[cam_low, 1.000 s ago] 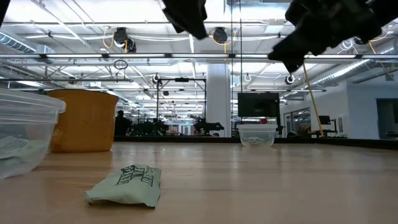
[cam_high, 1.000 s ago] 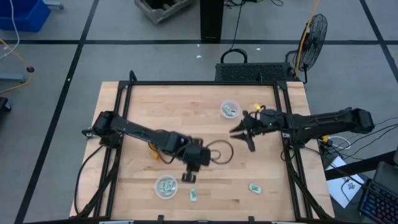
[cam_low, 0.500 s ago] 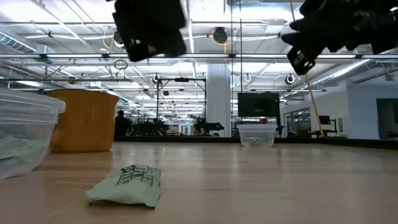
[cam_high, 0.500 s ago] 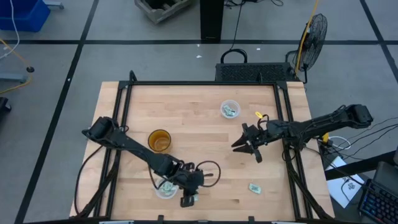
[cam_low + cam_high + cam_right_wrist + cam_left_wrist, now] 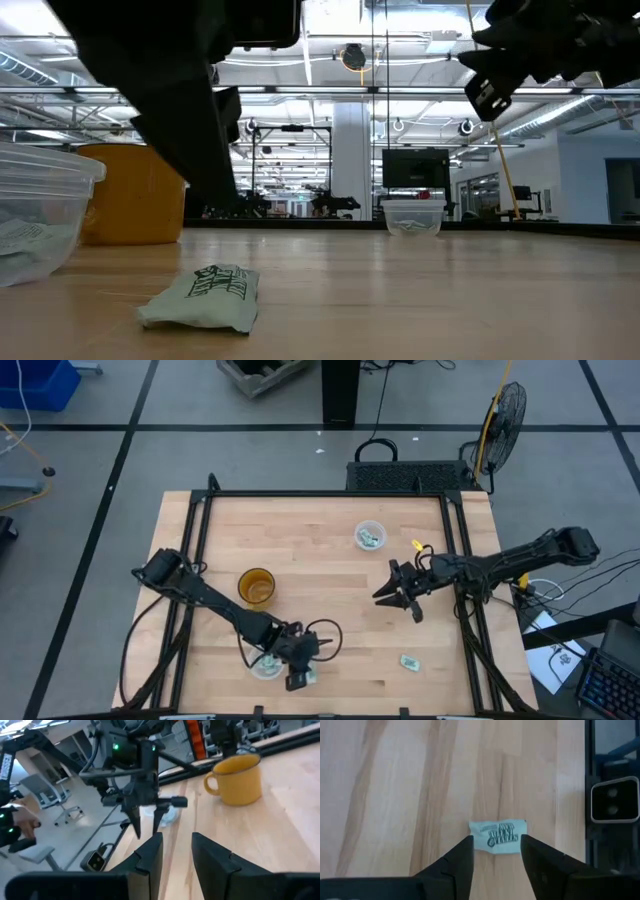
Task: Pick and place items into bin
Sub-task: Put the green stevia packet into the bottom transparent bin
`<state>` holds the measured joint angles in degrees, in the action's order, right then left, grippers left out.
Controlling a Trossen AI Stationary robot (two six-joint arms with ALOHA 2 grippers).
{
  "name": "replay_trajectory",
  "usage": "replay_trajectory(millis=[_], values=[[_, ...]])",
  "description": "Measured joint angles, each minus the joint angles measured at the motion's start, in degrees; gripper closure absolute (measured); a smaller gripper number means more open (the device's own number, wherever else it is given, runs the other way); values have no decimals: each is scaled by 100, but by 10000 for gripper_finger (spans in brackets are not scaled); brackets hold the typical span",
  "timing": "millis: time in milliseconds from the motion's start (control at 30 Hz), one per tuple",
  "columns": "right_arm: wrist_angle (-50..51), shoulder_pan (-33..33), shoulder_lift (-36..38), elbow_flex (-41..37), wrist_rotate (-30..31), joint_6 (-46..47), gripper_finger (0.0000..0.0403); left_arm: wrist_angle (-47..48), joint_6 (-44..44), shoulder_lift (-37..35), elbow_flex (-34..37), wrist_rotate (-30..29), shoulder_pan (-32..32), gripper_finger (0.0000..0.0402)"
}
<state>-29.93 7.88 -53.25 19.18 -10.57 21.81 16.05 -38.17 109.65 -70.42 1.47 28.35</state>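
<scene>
A pale green-and-white packet [image 5: 311, 676] [image 5: 498, 835] [image 5: 205, 297] lies flat on the wood close to the table's near edge. My left gripper [image 5: 297, 678] [image 5: 496, 851] hangs open above it, pointing down, with a finger on either side of the packet's end and no touch showing. Another packet [image 5: 410, 661] lies to the right. A clear bin [image 5: 265, 662] [image 5: 30, 225] with packets in it stands just left of my left gripper. My right gripper [image 5: 400, 596] [image 5: 175, 851] is open in the air over the table's right half, holding nothing.
An amber cup [image 5: 256, 586] [image 5: 135, 195] [image 5: 237, 780] stands left of centre. A second clear container [image 5: 370, 537] [image 5: 413, 216] with packets sits toward the far side. The black frame rail [image 5: 612, 805] runs along the near edge beside the packet. Bare wood lies between the arms.
My left gripper has swung toward the table's near edge and come down, from beside the amber cup to over the packet by the bin. My right gripper has shifted a little toward the near edge. No packet has moved.
</scene>
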Motion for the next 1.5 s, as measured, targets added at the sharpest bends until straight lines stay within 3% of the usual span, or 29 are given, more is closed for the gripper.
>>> replay_trajectory(millis=[133,567,700,900,1100,1233,1500], values=[[-374,124,-4,-245,24,128,307,-109,347,0,3,-16,67,221],[-3087,400,0,-1267,273,917,307,-135,408,0,3,-119,-200,220],[-3155,424,-2,-1287,326,900,307,-289,507,171,-8,-88,-199,220],[-3109,424,-9,-1292,323,900,307,-483,583,606,-18,553,-172,220],[-3108,424,-11,-1292,317,895,307,-424,681,614,-19,602,-170,224],[-3099,424,-11,-1292,313,895,307,-361,848,655,-19,730,-138,260],[-3067,424,-11,-1292,310,895,307,-303,1459,612,-5,863,-84,380]])
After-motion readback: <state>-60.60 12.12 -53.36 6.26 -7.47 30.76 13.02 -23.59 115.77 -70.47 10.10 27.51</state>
